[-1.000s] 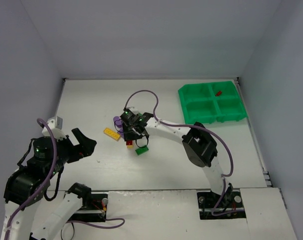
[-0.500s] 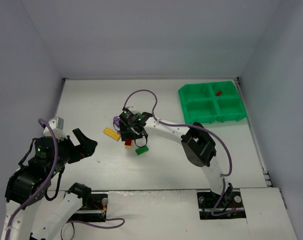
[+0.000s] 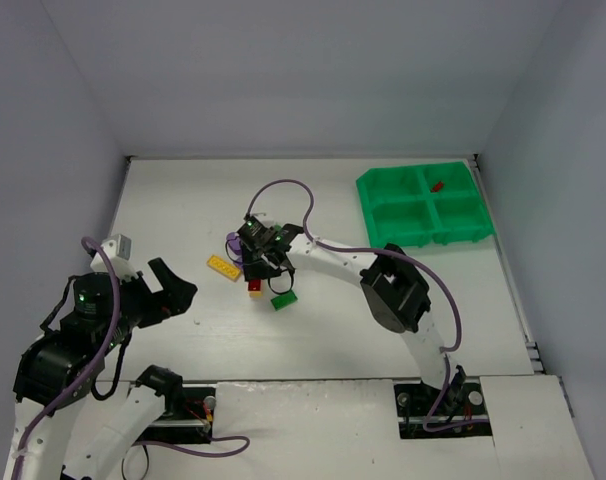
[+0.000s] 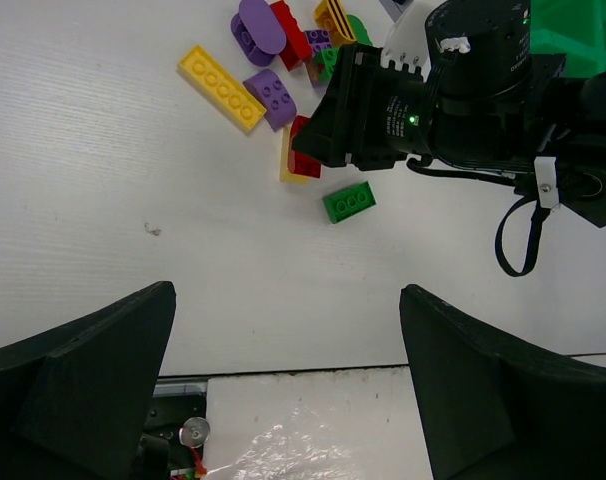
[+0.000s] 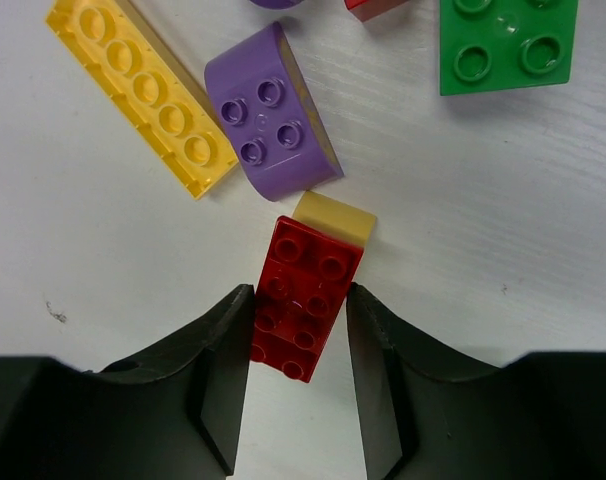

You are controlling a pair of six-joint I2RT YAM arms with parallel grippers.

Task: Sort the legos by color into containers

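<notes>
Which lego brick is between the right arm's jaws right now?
The red brick, lying partly on a yellow piece; the jaws press its sides. The purple brick and green brick lie beyond them.

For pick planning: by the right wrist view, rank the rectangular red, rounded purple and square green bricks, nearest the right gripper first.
1. Red rectangular plastic brick, between the fingers of the right gripper.
2. Purple rounded plastic brick, upper left.
3. Green square plastic brick, top right.

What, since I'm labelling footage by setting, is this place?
Probably a robotics lab test cell: a plain white tabletop boxed in by blank pale walls, two white-and-black robot arms at its near edge, and small coloured plastic studded bricks.
</notes>
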